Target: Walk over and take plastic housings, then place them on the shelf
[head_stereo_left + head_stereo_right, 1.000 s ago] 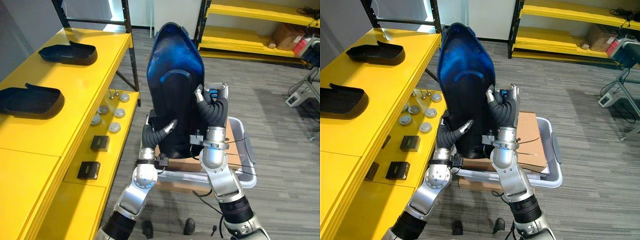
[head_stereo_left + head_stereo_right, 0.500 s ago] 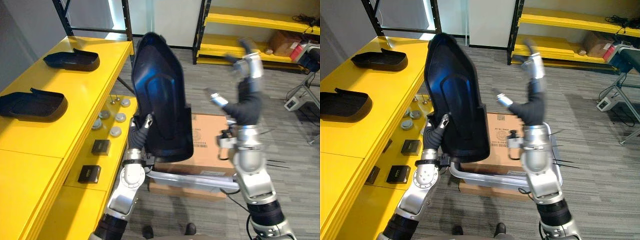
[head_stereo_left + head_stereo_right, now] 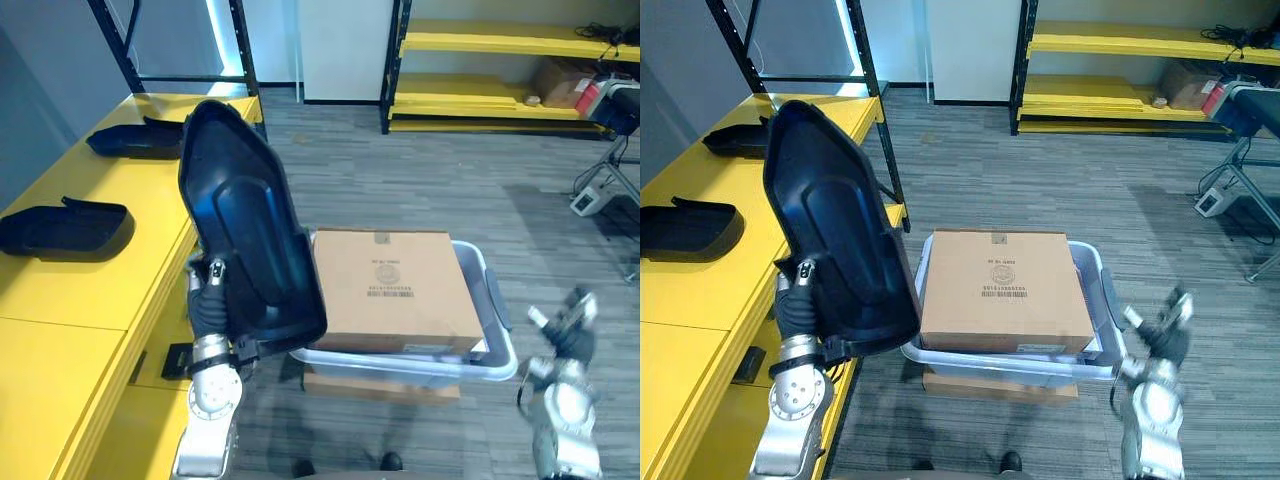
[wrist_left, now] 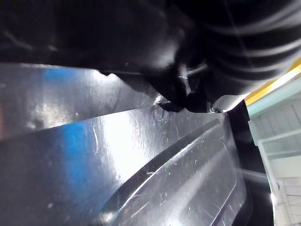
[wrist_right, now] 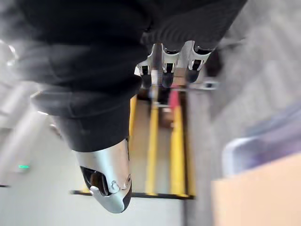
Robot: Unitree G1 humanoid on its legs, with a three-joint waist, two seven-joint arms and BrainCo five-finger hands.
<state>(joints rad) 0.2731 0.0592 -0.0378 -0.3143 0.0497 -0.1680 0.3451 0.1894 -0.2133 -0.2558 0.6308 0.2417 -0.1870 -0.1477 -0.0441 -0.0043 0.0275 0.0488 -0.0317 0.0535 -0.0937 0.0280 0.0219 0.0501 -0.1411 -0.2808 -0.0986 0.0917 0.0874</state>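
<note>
Yellow shelf (image 3: 90, 300) top bare at 9 o'clock: room there. Near housing (image 3: 65, 228) fills 10 o'clock, far housing (image 3: 135, 142) 11 o'clock. Held housing (image 3: 245, 250), upright in left hand's (image 3: 207, 300) grasp, screens shelf edge. Cardboard box (image 3: 395, 290) in grey bin (image 3: 492, 310) blocks 12 o'clock. Floor (image 3: 420, 190) open 1 to 3 o'clock.

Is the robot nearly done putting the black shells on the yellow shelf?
Partly. Done: a near housing and a far housing lie on the yellow shelf. In hand: the left hand grips a third housing, upright beside the cardboard box, not yet on the shelf. The right hand hangs low, open and empty. Left: setting that one down.
</note>
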